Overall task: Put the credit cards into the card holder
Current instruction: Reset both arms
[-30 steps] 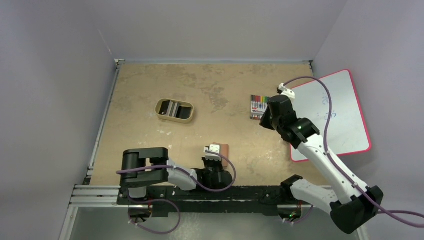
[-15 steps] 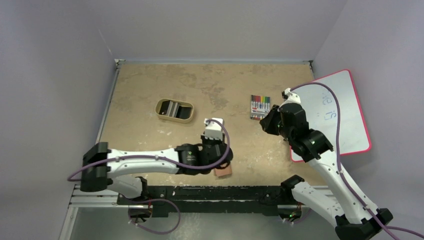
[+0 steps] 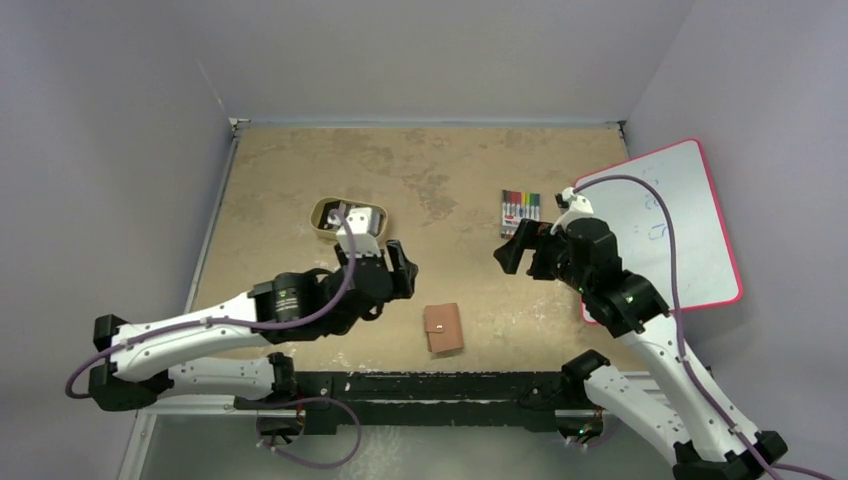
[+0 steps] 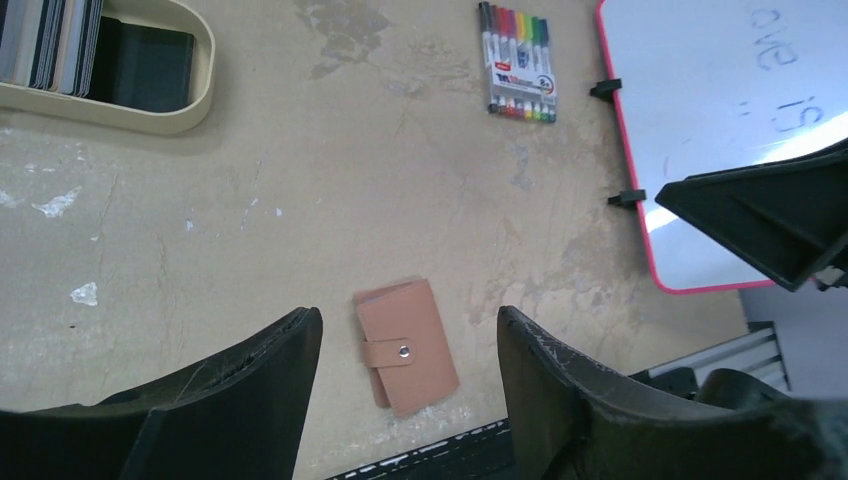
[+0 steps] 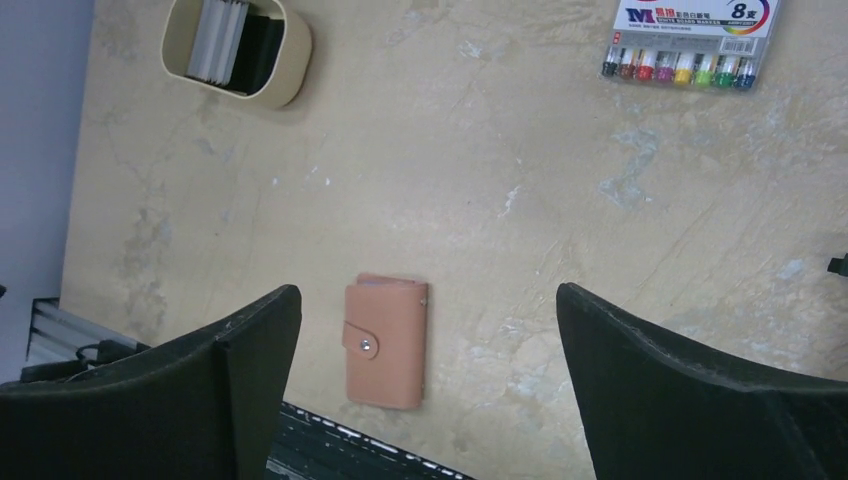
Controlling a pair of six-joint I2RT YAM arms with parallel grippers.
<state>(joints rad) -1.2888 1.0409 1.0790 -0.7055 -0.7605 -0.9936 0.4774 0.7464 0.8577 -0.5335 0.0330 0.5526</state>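
The work on the card holder seems done. Cards stand in the tan tray [image 3: 318,222] at the far left. The card holder [image 3: 443,329] lies snapped shut on the bench [image 3: 450,170], very close to its near edge, and stays shut as the left arm draws back. The left gripper [image 3: 400,268] and the right gripper [image 3: 515,250] hover with jaws apart, holding nothing. The bench between tray and holder is bare. The markers [image 3: 520,212] and the whiteboard [image 3: 680,230] lie close together, at the right.
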